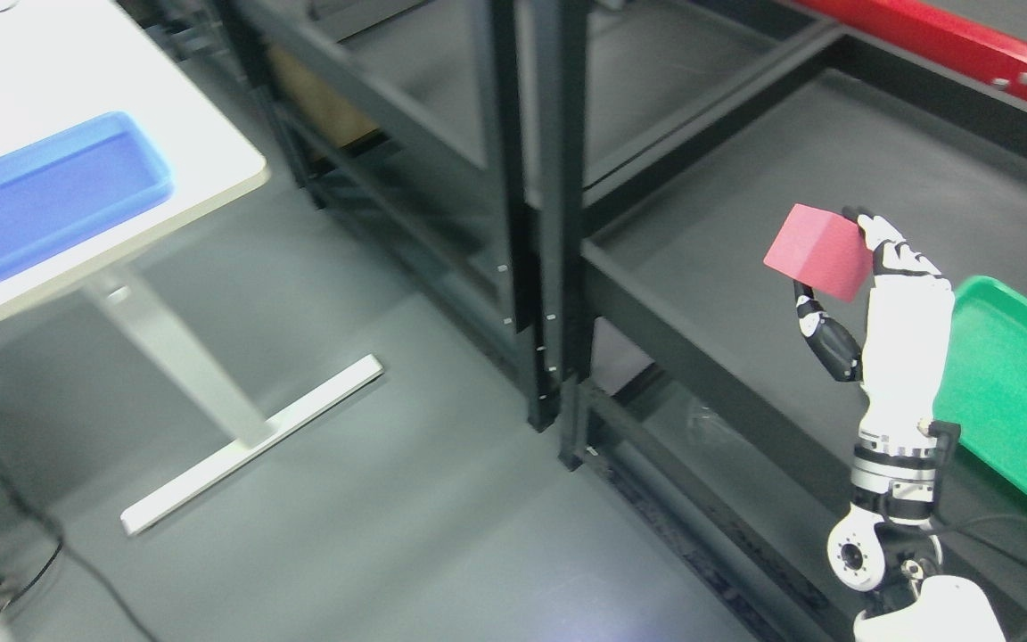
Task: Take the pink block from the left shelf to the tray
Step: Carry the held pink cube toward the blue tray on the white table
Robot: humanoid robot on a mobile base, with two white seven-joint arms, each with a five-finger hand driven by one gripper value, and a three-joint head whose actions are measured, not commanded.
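My right hand (834, 267) rises from the lower right and is shut on the pink block (815, 251), fingers on its right side and thumb beneath. The block hangs tilted in the air above the dark shelf board (745, 196). A blue tray (50, 201) lies on the white table (201, 134) at the upper left, far from the hand. A green tray (1022, 392) rests on the shelf board just right of the hand. No left arm shows.
Black shelf uprights (531, 223) stand in the middle between the table and the hand. A red beam (968, 45) runs along the upper right. The table's white foot (246, 446) lies on the grey floor, and a black cable (32, 526) trails at the lower left.
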